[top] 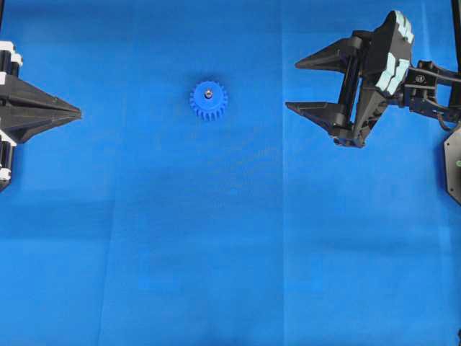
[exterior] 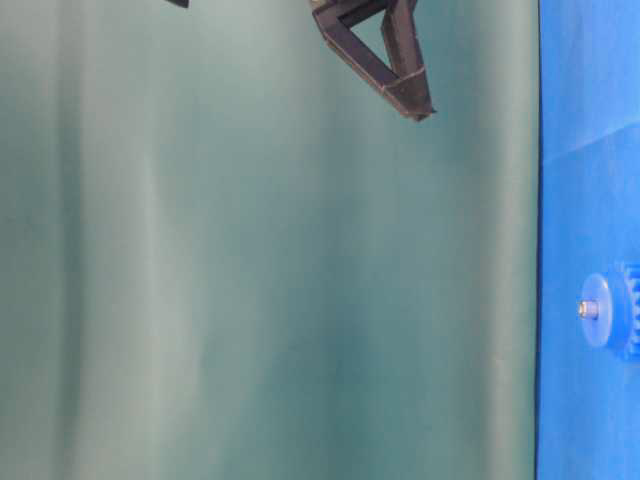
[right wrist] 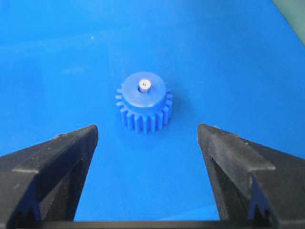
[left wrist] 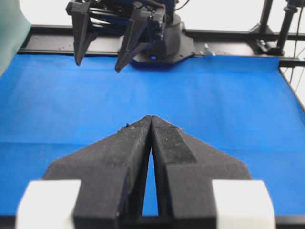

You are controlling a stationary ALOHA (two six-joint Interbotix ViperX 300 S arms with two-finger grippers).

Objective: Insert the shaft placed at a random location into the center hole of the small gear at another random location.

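Note:
The small gear point(top: 208, 101), bright blue with a toothed rim, lies flat on the blue mat left of centre. The shaft point(top: 207, 92), a shiny silver pin, stands upright in the hub and fills the center hole, so the hole itself is hidden. In the right wrist view the gear point(right wrist: 144, 104) and the shaft point(right wrist: 144, 86) sit just ahead of my right gripper point(right wrist: 147, 129), which is open and empty. From overhead that right gripper point(top: 292, 85) hovers well to the gear's right. My left gripper point(top: 78, 112) rests at the left edge, shut on nothing, its tips point(left wrist: 151, 118) pressed together.
A blue mat point(top: 230, 252) covers the whole table. In the table-level view the gear point(exterior: 622, 310) with the shaft point(exterior: 588, 309) sticks out from the mat in front of a green backdrop point(exterior: 250, 280). The right arm's base point(left wrist: 162, 43) stands at the far edge.

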